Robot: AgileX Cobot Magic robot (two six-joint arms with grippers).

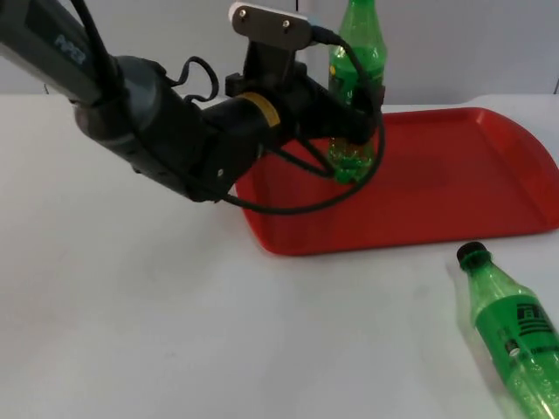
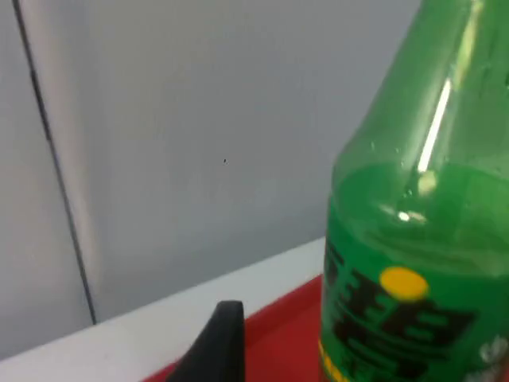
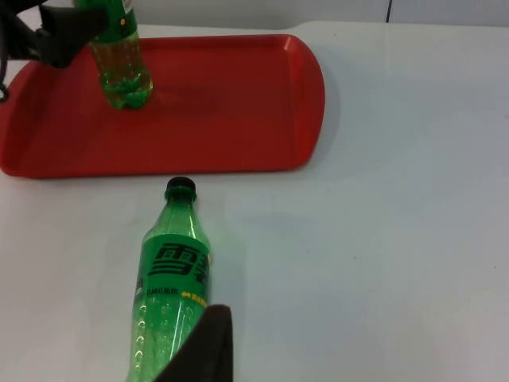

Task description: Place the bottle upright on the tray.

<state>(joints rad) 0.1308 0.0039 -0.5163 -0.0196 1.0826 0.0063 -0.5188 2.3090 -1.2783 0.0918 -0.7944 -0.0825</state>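
Second green bottle (image 1: 514, 327) laid flat on table (image 1: 131, 332); upright bottle (image 1: 356, 87) clasped on red tray (image 1: 454, 192) by left gripper (image 1: 356, 118).

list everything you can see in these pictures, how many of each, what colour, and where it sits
upright bottle: one, green, standing on the tray near its back left corner, held by the left gripper.
lying bottle: one, green with a black cap, on its side on the table in front of the tray, cap toward the tray.
tray: one, red, at the back of the table near the wall.
table: one, white.
partition wall: one, grey, behind the table.
left gripper: black, around the upright bottle's middle.
right gripper: black fingertip above the lying bottle.
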